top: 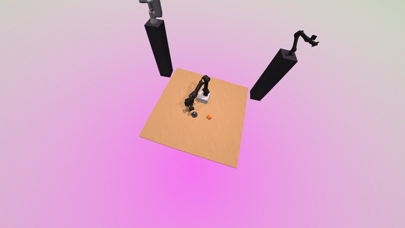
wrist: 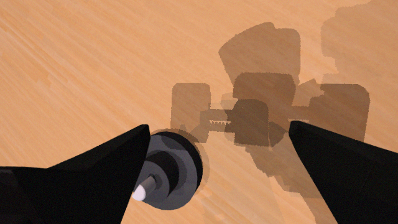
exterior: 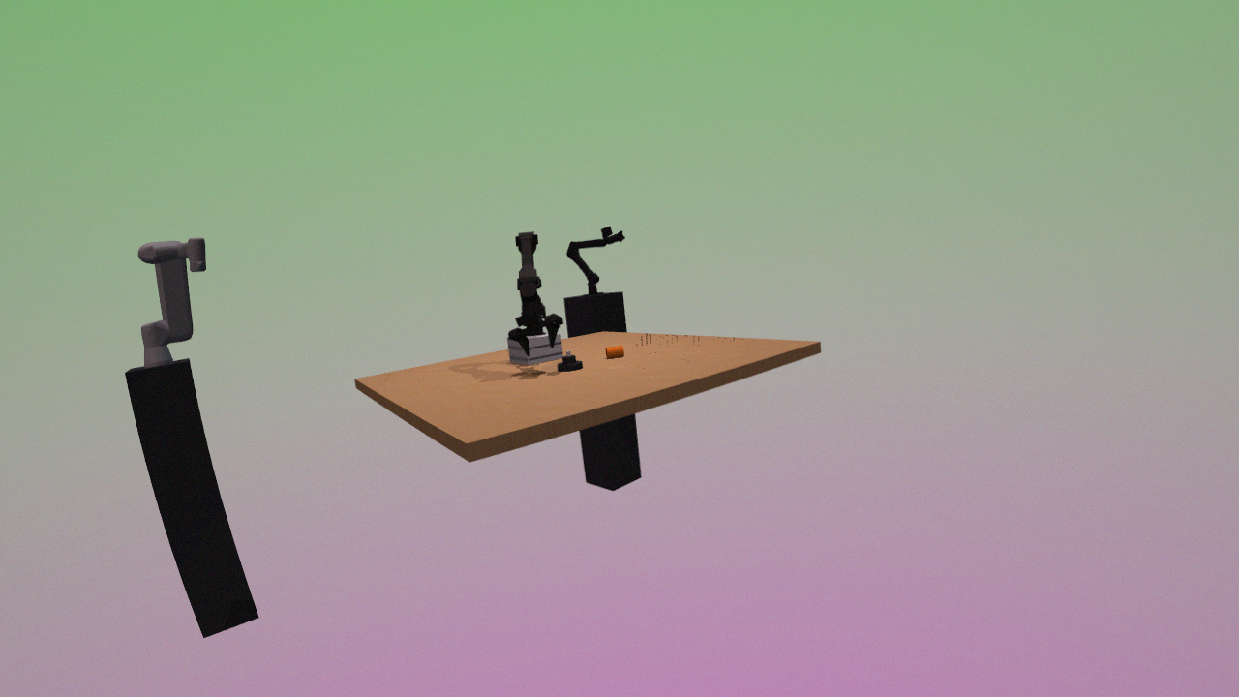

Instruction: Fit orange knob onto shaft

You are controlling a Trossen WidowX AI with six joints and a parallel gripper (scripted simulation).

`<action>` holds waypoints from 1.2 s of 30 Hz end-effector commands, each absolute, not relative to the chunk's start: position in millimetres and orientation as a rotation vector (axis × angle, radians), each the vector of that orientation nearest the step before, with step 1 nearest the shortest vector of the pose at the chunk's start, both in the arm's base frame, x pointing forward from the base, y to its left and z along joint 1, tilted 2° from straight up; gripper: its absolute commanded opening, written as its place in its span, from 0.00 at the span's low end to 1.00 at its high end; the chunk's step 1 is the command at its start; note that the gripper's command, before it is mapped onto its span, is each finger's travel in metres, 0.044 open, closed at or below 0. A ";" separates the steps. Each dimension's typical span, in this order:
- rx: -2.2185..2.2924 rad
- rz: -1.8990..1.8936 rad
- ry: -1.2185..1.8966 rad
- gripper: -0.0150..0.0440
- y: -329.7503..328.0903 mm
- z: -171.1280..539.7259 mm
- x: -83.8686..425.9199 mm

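Black jaws partly hide the round pedestal in the wrist view.

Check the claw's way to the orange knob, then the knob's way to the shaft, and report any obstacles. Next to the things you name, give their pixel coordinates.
The pedestal (top: 194, 115) (exterior: 569, 366) (wrist: 189, 186) sits beside the claw (top: 189, 105) (exterior: 539, 350) (wrist: 219, 124), toward the knob (top: 208, 117) (exterior: 614, 351); a low sweep might clip it. Nothing visible stands between knob and shaft (wrist: 139, 193).
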State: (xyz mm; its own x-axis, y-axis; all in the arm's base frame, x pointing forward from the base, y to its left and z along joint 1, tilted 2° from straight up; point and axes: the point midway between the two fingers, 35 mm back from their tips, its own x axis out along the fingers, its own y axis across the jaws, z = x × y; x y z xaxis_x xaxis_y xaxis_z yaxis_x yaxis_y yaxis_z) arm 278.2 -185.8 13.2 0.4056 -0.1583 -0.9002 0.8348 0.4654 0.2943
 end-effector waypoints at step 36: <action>1.699 -1.595 0.869 1.00 108.8 34.7 330.6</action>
